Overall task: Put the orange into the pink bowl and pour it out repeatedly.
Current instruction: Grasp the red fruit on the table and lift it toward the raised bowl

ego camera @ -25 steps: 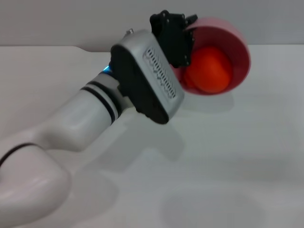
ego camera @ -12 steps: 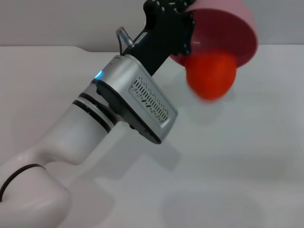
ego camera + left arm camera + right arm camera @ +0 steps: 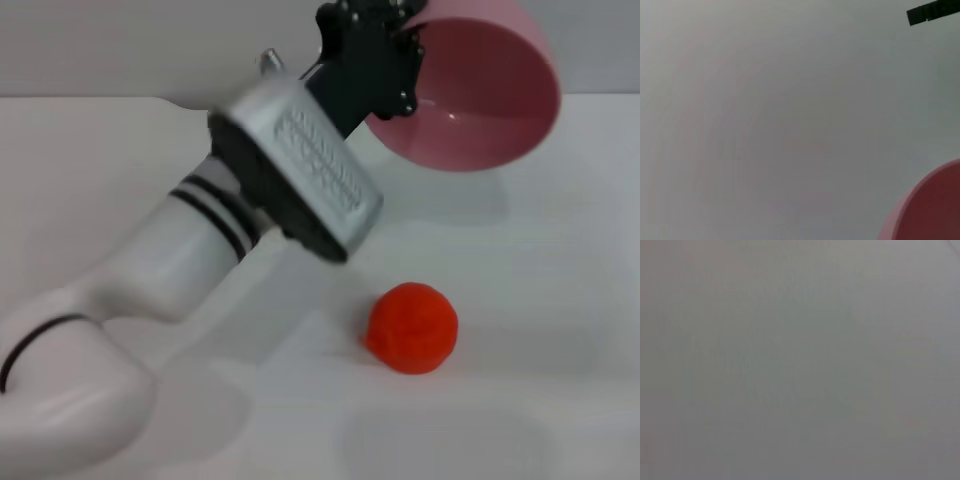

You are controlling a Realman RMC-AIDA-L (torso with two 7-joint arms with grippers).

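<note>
My left gripper (image 3: 405, 35) is shut on the rim of the pink bowl (image 3: 480, 95) and holds it raised and tipped on its side above the table at the far centre, its empty mouth facing me. The orange (image 3: 412, 327) lies on the white table (image 3: 560, 300) below and nearer to me than the bowl, apart from both bowl and gripper. A part of the bowl's rim shows in the left wrist view (image 3: 927, 210). My right gripper is not in view.
The white table ends at a far edge against a grey wall (image 3: 150, 45). My left arm (image 3: 180, 260) crosses the left half of the table. A small dark strip (image 3: 932, 12) shows in the left wrist view.
The bowl tipped further over and the orange fell out, dropped to the table and came toward me. The left gripper kept its hold on the bowl's rim.
</note>
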